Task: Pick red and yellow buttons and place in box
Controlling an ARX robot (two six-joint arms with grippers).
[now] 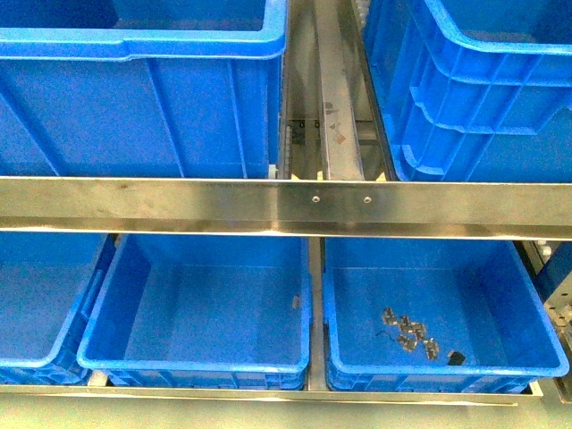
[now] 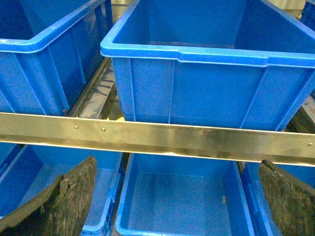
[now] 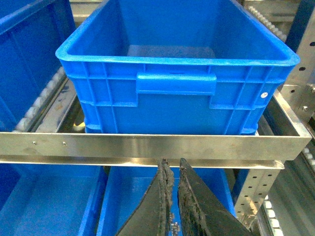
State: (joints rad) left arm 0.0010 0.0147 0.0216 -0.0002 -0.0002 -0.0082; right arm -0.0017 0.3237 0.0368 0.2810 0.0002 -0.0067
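Observation:
No red or yellow buttons show in any view. Neither arm shows in the front view. In the left wrist view my left gripper (image 2: pixel 179 167) is open, its dark fingers (image 2: pixel 64 201) wide apart, in front of a steel shelf rail (image 2: pixel 162 138) and above an empty lower blue bin (image 2: pixel 177 196). In the right wrist view my right gripper (image 3: pixel 173 169) is shut with nothing between its fingers, just below a steel rail (image 3: pixel 147 145), over a lower blue bin (image 3: pixel 128 196). The lower right bin (image 1: pixel 447 313) in the front view holds several small dark metal parts (image 1: pixel 409 332).
Large blue bins (image 1: pixel 134 98) (image 1: pixel 483 80) stand on the upper shelf, with a roller track (image 1: pixel 335 107) between them. A steel crossbar (image 1: pixel 286 207) spans the front. Lower middle bin (image 1: pixel 206 308) is empty. A perforated upright (image 3: pixel 253 189) stands beside the right gripper.

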